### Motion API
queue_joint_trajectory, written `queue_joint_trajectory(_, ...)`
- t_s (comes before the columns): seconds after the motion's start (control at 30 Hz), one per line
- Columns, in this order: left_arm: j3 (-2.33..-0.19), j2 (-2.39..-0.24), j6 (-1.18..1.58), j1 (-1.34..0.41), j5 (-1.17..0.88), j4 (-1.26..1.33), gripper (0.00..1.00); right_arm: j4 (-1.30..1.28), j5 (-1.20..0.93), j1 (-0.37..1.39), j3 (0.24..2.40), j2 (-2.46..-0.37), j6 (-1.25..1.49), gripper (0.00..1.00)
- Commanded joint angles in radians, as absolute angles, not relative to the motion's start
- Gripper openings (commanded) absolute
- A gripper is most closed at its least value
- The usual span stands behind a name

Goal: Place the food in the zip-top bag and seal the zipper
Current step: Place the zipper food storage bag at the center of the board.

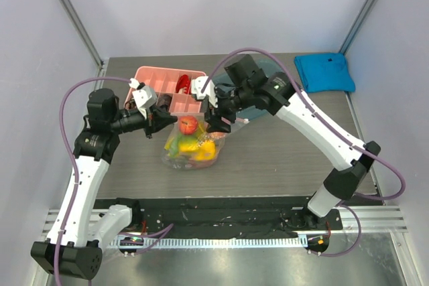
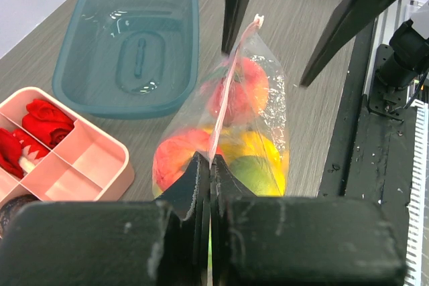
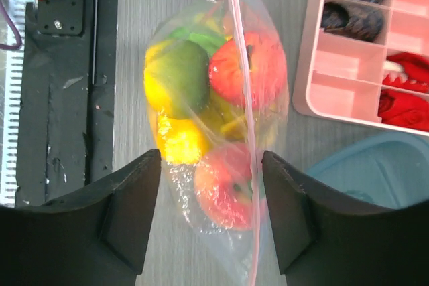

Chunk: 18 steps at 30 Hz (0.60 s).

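Note:
The zip-top bag (image 1: 194,149) hangs from my left gripper above the table with its mouth edge up, and the food shows through it: a red tomato (image 3: 265,65), a green lime (image 3: 177,75), a peach (image 3: 228,185) and yellow pieces (image 2: 261,149). The pink zipper (image 2: 231,92) runs straight along the top edge. My left gripper (image 2: 210,162) is shut on one end of that strip. My right gripper (image 3: 211,155) is open at the other end, one finger on each side of the bag, and the zipper (image 3: 244,98) passes close to its right-hand finger without touching it.
A pink divided box (image 1: 157,78) with red and dark items sits just behind the bag. A teal plastic container (image 2: 127,38) lies beyond it, partly under my right arm. A blue cloth (image 1: 325,72) lies at the back right. The black base rail (image 1: 214,216) runs along the near edge.

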<state>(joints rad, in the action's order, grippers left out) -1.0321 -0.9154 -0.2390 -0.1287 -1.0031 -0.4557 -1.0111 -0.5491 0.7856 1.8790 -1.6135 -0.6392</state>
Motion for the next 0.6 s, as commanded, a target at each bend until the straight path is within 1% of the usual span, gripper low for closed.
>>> queue_joint_trajectory(0.0, -1.074, -0.904, -0.242, -0.126, -1.037, -0.403, 0.00, -0.943, -0.508, 0.798, 1.845, -1.661, -0.577, 0.51)
queue_joint_trajectory(0.03, -1.071, -0.899, -0.239, -0.126, -1.035, -0.403, 0.00, -0.945, -0.512, 0.798, 1.848, -1.669, -0.572, 0.36)
queue_joint_trajectory(0.07, -1.069, -0.896, -0.235, -0.126, -1.029, -0.405, 0.00, -0.957, -0.532, 0.799, 1.867, -1.675, -0.568, 0.16)
queue_joint_trajectory(0.1, -1.068, -0.885, -0.218, -0.127, -1.010, -0.403, 0.00, -0.962, -0.540, 0.801, 1.877, -1.681, -0.560, 0.01)
queue_joint_trajectory(0.17, -1.055, -0.874, -0.178, -0.126, -0.973, -0.378, 0.00, -0.965, -0.569, 0.802, 1.905, -1.681, -0.505, 0.01)
queue_joint_trajectory(0.2, -1.049, -0.864, -0.116, -0.126, -0.921, -0.353, 0.00, -0.962, -0.612, 0.801, 1.911, -1.678, -0.476, 0.01)
queue_joint_trajectory(0.27, -1.037, -0.856, -0.026, -0.126, -0.859, -0.301, 0.00, -0.912, -0.652, 0.802, 1.911, -1.655, -0.340, 0.01)
queue_joint_trajectory(0.3, -1.037, -0.854, 0.000, -0.126, -0.780, -0.261, 0.10, -0.885, -0.699, 0.802, 1.905, -1.649, -0.286, 0.01)
queue_joint_trajectory(0.33, -1.043, -0.857, 0.100, -0.126, -0.738, -0.252, 0.18, -0.864, -0.725, 0.804, 1.898, -1.640, -0.237, 0.01)
queue_joint_trajectory(0.37, -1.052, -0.862, 0.129, -0.124, -0.694, -0.250, 0.27, -0.801, -0.754, 0.804, 1.884, -1.622, -0.112, 0.01)
queue_joint_trajectory(0.4, -1.060, -0.865, 0.155, -0.124, -0.666, -0.261, 0.51, -0.757, -0.771, 0.804, 1.841, -1.609, -0.045, 0.01)
queue_joint_trajectory(0.43, -1.081, -0.874, 0.188, -0.124, -0.619, -0.271, 0.61, -0.711, -0.797, 0.802, 1.816, -1.599, 0.033, 0.01)
queue_joint_trajectory(0.47, -1.091, -0.877, 0.205, -0.124, -0.605, -0.284, 0.74, -0.624, -0.808, 0.804, 1.768, -1.576, 0.143, 0.01)
queue_joint_trajectory(0.5, -1.098, -0.879, 0.219, -0.124, -0.594, -0.291, 0.79, -0.583, -0.813, 0.802, 1.743, -1.565, 0.200, 0.01)
queue_joint_trajectory(0.53, -1.110, -0.877, 0.250, -0.126, -0.571, -0.308, 1.00, -0.540, -0.801, 0.802, 1.717, -1.556, 0.250, 0.01)
queue_joint_trajectory(0.57, -1.114, -0.874, 0.261, -0.124, -0.566, -0.308, 1.00, -0.449, -0.792, 0.802, 1.657, -1.531, 0.302, 0.01)
